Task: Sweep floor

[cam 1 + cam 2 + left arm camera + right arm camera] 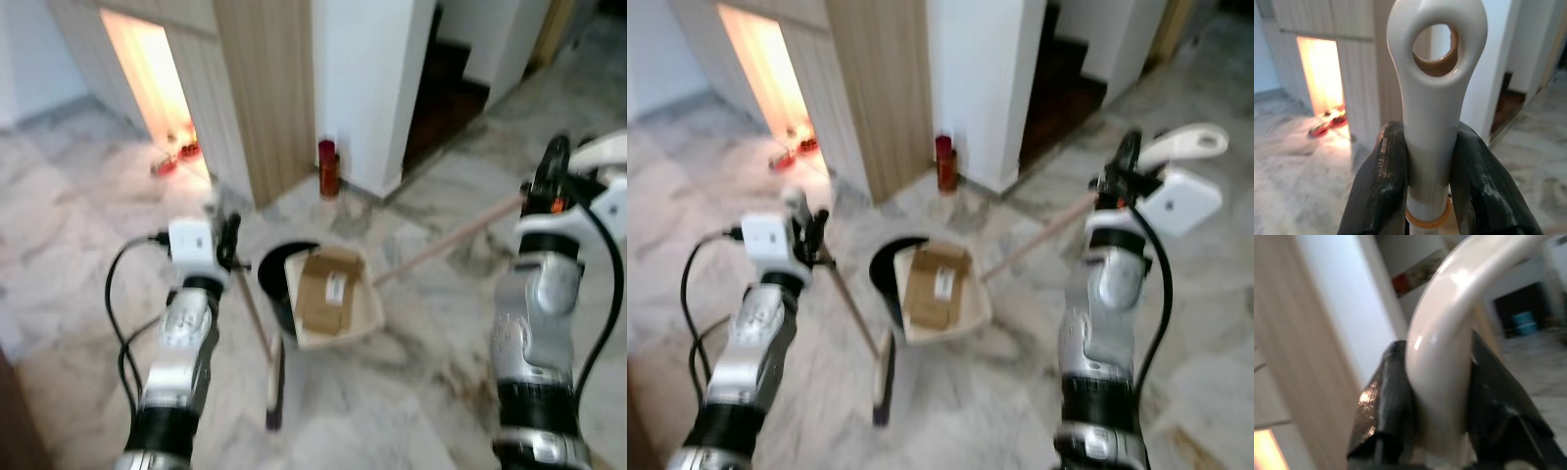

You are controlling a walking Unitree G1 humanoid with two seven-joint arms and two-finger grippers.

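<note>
Home hallway — marble floor (411, 392), stairs (446, 88).

Two silver arms w/ ribbed metal forearms, black bands nr the elbows. White boxy cam module on each wrist, black cables looping off both. Left end effector (231, 238), right end effector (554, 162): long black fingers, scuffed, glossy.

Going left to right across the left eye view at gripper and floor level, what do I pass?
Left gripper shut on the thin broom handle → cream dustpan holding a flat brown cardboard piece → long wooden dustpan handle → right gripper.
</note>
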